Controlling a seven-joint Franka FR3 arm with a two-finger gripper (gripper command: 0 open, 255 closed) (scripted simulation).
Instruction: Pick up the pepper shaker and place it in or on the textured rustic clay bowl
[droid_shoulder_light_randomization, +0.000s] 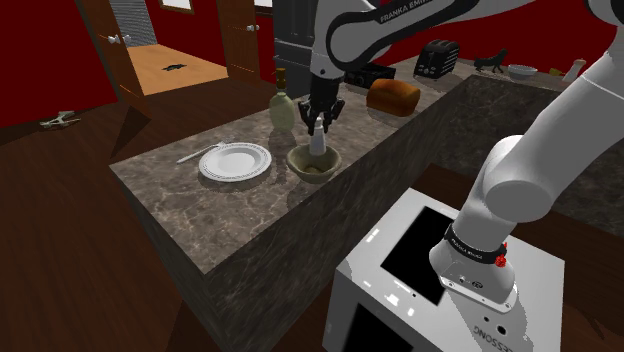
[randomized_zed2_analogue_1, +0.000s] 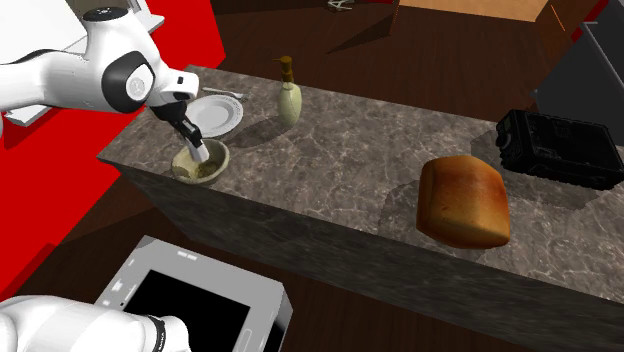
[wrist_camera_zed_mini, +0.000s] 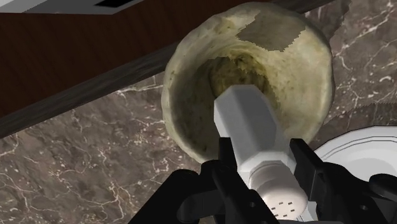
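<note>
An olive-tan rough clay bowl (droid_shoulder_light_randomization: 313, 165) (randomized_zed2_analogue_1: 216, 154) sits on the marble counter near its edge. My gripper (droid_shoulder_light_randomization: 320, 120) (randomized_zed2_analogue_1: 190, 135) hangs just above it, pointing down. It is shut on a white pepper shaker (droid_shoulder_light_randomization: 318, 143) (randomized_zed2_analogue_1: 200, 152), whose lower end reaches into the bowl. In the wrist view the gripper (wrist_camera_zed_mini: 270, 168) has both black fingers pressed against the shaker's (wrist_camera_zed_mini: 251, 124) sides, close to its holed cap. The shaker's far end points into the bowl's hollow, below the rim (wrist_camera_zed_mini: 184, 70). I cannot tell whether the shaker touches the bowl's floor.
A white plate (droid_shoulder_light_randomization: 235, 161) (randomized_zed2_analogue_1: 215, 115) with a fork (droid_shoulder_light_randomization: 195, 155) lies beside the bowl. A pump bottle (droid_shoulder_light_randomization: 282, 105) (randomized_zed2_analogue_1: 289, 100) stands behind it. Farther along the counter are a bread loaf (droid_shoulder_light_randomization: 393, 95) (randomized_zed2_analogue_1: 462, 200) and a black toaster (droid_shoulder_light_randomization: 436, 60) (randomized_zed2_analogue_1: 560, 148). The stand (droid_shoulder_light_randomization: 440, 270) is below the counter's edge.
</note>
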